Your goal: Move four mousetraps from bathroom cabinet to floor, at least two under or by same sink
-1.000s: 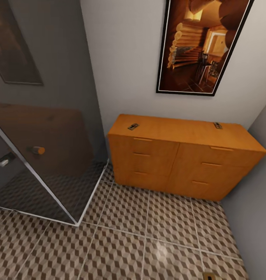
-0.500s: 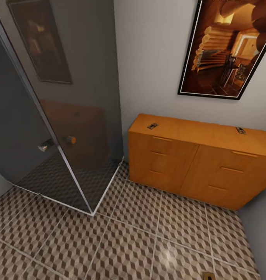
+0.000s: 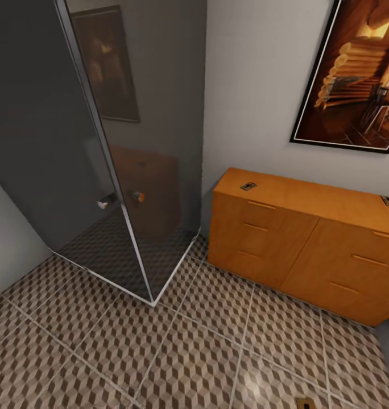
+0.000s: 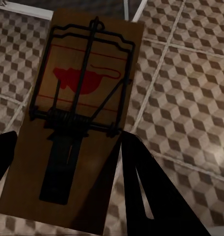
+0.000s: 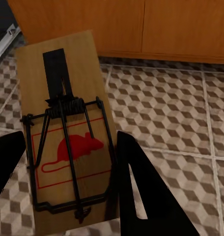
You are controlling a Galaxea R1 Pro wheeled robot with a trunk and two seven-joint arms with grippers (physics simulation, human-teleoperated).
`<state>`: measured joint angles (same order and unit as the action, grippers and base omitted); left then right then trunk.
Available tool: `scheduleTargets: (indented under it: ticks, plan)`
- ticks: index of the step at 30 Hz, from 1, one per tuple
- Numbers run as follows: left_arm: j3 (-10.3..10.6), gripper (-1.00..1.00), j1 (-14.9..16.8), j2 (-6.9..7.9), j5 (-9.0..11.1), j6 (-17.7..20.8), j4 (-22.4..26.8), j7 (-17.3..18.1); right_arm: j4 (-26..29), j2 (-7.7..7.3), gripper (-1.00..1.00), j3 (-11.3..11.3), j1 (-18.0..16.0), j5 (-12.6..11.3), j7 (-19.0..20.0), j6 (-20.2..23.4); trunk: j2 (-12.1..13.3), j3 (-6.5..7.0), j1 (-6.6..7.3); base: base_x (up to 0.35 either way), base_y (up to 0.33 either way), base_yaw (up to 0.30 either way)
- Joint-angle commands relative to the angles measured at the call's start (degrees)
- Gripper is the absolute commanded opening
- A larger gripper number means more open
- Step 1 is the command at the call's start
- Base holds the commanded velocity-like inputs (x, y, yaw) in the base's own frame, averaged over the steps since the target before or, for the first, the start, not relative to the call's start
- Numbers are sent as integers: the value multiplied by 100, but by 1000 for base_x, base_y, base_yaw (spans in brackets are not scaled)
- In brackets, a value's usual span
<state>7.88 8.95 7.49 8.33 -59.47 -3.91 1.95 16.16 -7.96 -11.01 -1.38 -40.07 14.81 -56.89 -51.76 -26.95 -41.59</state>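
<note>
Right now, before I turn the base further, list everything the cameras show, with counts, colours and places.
mousetraps: four, tan wood with dark wire; two on the cabinet top, one in each gripper
cabinet: one, orange-brown, against the back wall
bathroom floor: brown-beige cube tiles
shower enclosure: one, dark glass, left of the cabinet
framed picture: one, brown tones, above the cabinet
small tan object: one, on the floor at the head view's lower edge
grippers: left, right, black, each shut on a trap

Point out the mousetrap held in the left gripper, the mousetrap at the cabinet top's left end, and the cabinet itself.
Held mousetrap [image 4: 77, 113]: left wrist view, on the spring coil at mid-board.
Mousetrap on the cabinet [image 3: 248, 186]: head view, on the board's middle.
Cabinet [image 3: 308, 250]: head view, on its drawer front.
</note>
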Motion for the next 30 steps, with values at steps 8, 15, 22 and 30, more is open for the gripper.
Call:
scheduleTargets:
  ticks: [8,15,22,30]
  plan:
    - [47,-100,10,-2,43,-29,-22,-1,0,-8,-100,-33,-2,-62,30,-15,-4,26,0,-3,0,265]
    - [47,-100,10,-2,38,-29,-22,1,-1,-4,-100,-36,-3,-62,30,-15,-4,27,0,0,0,269]
    - [47,-100,10,-2,41,-29,-22,-1,0,-5,-100,-39,-3,-62,30,-15,-4,28,0,-101,133,288]
    - [47,-100,10,-5,40,-29,-22,-1,0,-4,-100,-39,-3,-62,30,-15,-4,28,0,-178,227,289]
